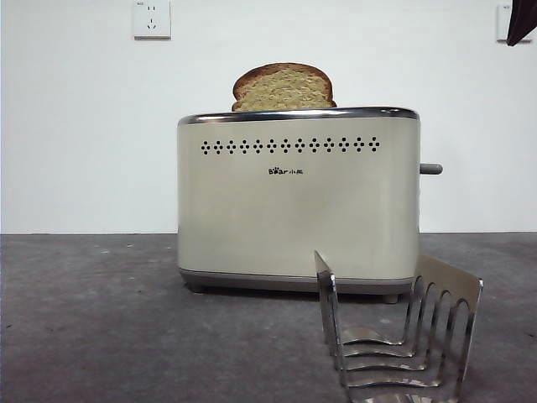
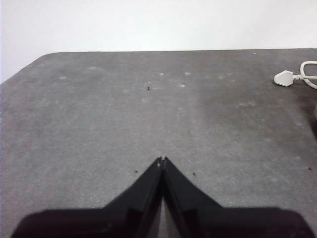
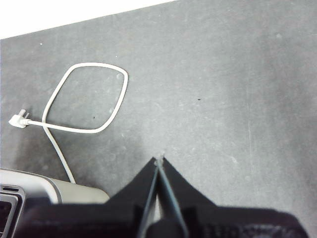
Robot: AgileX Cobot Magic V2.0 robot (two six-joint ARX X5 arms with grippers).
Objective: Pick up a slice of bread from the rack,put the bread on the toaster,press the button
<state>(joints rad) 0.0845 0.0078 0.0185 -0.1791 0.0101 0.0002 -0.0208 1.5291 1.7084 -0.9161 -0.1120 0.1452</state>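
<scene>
- Standing in the middle of the front view, the toaster (image 1: 298, 201) rests on the grey worktop (image 1: 84, 319), its row of black vent holes and "Bear" logo facing the camera.
- The bread (image 1: 284, 87) sits in the toaster's top slot, its rounded brown crust and speckled upper part rising above the chrome rim; the rest is hidden inside.
- A lever (image 1: 430, 169) juts from the toaster's side, high up, on the same side as the rack.
- The rack (image 1: 398, 332) stands in front of the toaster, nearer the camera and toward the lever side; no slice stands between its arched wire dividers.
- A wall socket (image 1: 151, 18) is on the white wall behind the toaster, and a black arm tip (image 1: 520, 21) shows at the corner above the lever side.
- From the left wrist, the left pincer (image 2: 162, 159) has its jaws pressed together, holding nothing, over bare worktop; a white plug (image 2: 285, 78) lies well apart from it.
- From the right wrist, the right pincer (image 3: 159, 159) is also closed and holding nothing; a corner of the toaster shows beside it, with a white cord (image 3: 86, 96) looping away from the toaster across the worktop.
</scene>
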